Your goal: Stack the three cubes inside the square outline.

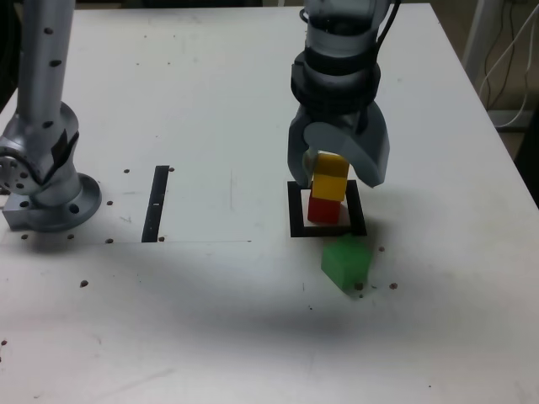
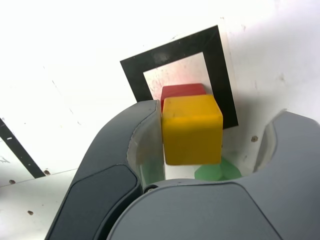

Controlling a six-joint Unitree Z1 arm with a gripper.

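Table (image 1: 210,101) → gripper (image 1: 337,172) spread wide around the yellow cube (image 1: 330,176), which sits on the red cube (image 1: 323,209) inside the square outline (image 1: 295,210). Looks like release after placing. Next: move lower around the stack, leave the green cube (image 1: 345,261) just beside the outline.

Robot lab, white table (image 1: 210,101), bolted arm base (image 1: 50,198)
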